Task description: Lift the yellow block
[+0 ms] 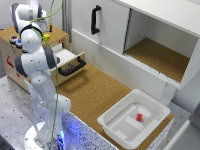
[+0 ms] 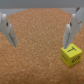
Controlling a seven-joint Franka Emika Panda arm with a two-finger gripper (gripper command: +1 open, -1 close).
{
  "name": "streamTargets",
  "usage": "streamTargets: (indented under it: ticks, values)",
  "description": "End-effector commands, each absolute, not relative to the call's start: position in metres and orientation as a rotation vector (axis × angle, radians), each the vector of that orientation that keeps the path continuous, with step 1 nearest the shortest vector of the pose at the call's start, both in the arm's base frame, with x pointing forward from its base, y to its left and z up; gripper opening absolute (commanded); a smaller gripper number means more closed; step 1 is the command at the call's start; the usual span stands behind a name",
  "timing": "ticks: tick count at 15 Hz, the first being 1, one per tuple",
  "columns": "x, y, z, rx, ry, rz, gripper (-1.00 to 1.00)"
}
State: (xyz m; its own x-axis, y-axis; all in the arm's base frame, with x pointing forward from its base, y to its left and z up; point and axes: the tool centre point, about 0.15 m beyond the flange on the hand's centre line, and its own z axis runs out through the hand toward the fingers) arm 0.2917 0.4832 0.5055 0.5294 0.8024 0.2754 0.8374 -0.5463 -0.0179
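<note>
The yellow block (image 1: 46,36) is a tiny bright yellow cube on the cork top of the low wooden cabinet (image 1: 57,35) at the exterior view's upper left. In the wrist view the yellow block (image 2: 71,55) shows a dark letter on its top face and lies just beyond one fingertip, outside the gap between the fingers. My gripper (image 2: 39,45) is open and empty, with its fingers spread wide above the cork. In the exterior view my gripper (image 1: 34,19) hangs above the cabinet top, slightly to the exterior view's left of the block.
A red block (image 1: 139,117) lies in a white bin (image 1: 116,117) at the lower right. The cabinet's drawer (image 1: 70,66) with a black handle stands open. A large white cupboard (image 1: 160,55) has an open compartment. A red and a blue button (image 1: 15,40) sit on the cabinet top.
</note>
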Motion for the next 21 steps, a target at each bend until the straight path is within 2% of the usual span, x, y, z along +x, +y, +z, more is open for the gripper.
streamTargets:
  ticks: [1,9,21]
  values:
    - [0.341,0.513,0.507,-2.667,-1.768,-0.107,1.0]
    - [0.378,0.497,0.473,-2.517,-1.997,0.064,1.0]
    - [0.376,0.495,0.439,-2.465,-2.01,0.142,1.0]
